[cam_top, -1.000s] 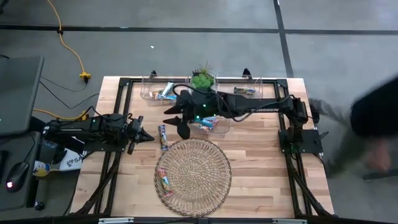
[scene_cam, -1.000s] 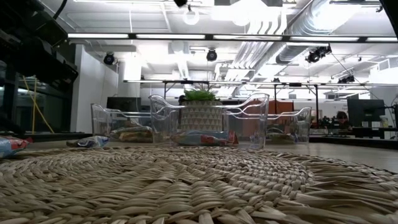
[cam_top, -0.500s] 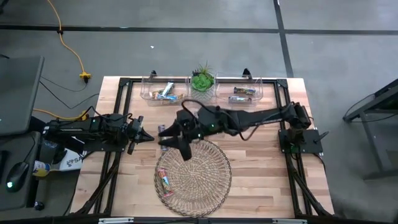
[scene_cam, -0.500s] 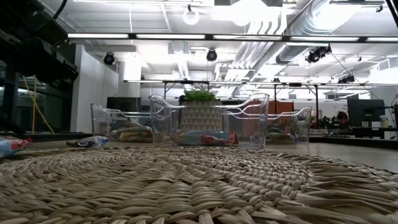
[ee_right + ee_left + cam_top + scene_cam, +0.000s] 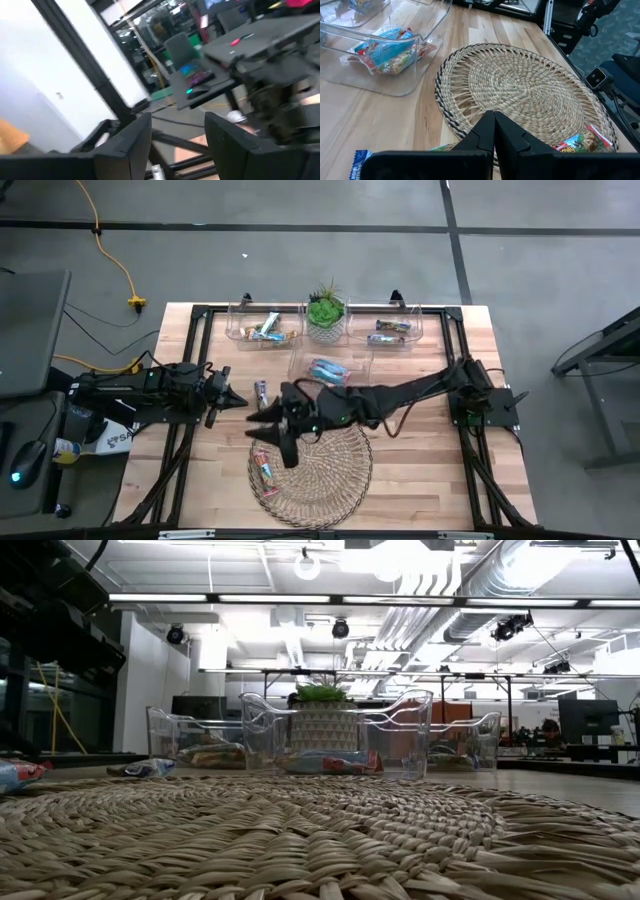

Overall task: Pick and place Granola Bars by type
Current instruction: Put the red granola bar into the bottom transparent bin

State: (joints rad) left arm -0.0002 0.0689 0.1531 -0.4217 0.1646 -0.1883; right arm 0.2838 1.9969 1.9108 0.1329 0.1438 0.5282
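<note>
Right gripper [image 5: 280, 435] hovering open-fingered over wicker tray [image 5: 345, 480] rim, near granola bar [image 5: 266, 473]. Left gripper [image 5: 238, 399] resting closed, empty, at table's left.

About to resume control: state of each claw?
Left claw: shut, holding nothing.
Right claw: open, empty, over the wicker tray.

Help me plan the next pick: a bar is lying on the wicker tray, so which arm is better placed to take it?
Probably the right. Its open tool hangs over the wicker tray's left part, close to the bar on it. The left tool is shut and sits off the tray, over the table's left side.
</note>
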